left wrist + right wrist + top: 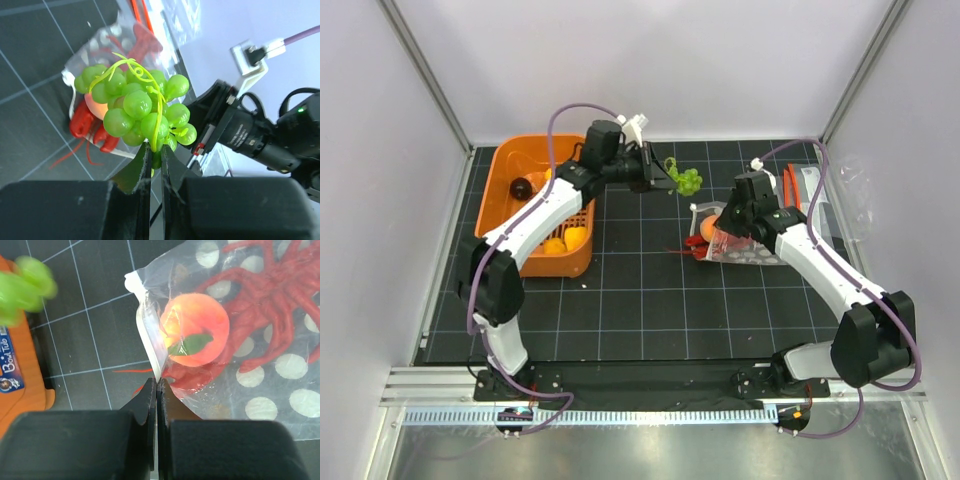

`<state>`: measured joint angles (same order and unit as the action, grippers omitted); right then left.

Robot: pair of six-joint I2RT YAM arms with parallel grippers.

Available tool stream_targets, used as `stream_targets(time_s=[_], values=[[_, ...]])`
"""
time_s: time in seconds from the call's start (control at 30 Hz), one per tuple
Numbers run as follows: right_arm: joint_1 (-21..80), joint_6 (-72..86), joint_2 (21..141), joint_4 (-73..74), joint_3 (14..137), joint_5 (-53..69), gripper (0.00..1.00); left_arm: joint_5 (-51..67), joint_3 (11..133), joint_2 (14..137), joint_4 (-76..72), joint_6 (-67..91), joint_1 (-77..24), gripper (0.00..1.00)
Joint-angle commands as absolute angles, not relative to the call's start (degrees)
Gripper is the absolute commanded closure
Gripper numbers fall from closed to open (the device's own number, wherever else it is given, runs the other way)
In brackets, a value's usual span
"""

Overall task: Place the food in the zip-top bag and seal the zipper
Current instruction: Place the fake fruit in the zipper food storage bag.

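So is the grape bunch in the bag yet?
No, the grape bunch is pinched in the left gripper, outside the zip-top bag.

The left gripper (pixel 668 183) holds the grapes (pixel 686 181) aloft between the basket (pixel 510 165) and the bag (pixel 760 252) (peach (pixel 709 230) and lobster (pixel 696 249) inside), whose mouth edge the right gripper (pixel 718 235) pinches.

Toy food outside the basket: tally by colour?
Green: 1, grapes, in left claw
Orange: 1, peach, in bag
Red: 1, lobster, mostly in bag
Total: 3
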<state>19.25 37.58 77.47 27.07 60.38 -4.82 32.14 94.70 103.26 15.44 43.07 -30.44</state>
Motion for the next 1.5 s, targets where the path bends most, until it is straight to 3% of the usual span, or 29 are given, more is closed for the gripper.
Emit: stream_targets(time_s=[0.0, 0.43, 1.47], values=[[18.4, 40.4, 76.9, 25.9, 60.4, -6.0, 0.99, 35.9, 95.0, 101.8, 10.6, 44.2, -32.2, 1.00], [16.8, 41.4, 78.7, 25.7, 61.3, -5.0, 0.99, 38.6, 81.7, 95.3, 9.8, 44.7, -36.6, 1.00], [16.8, 41.7, 71.0, 20.7, 55.9, -4.7, 0.99, 48.2, 90.8, 120.7, -3.4, 55.5, -41.7, 1.00]])
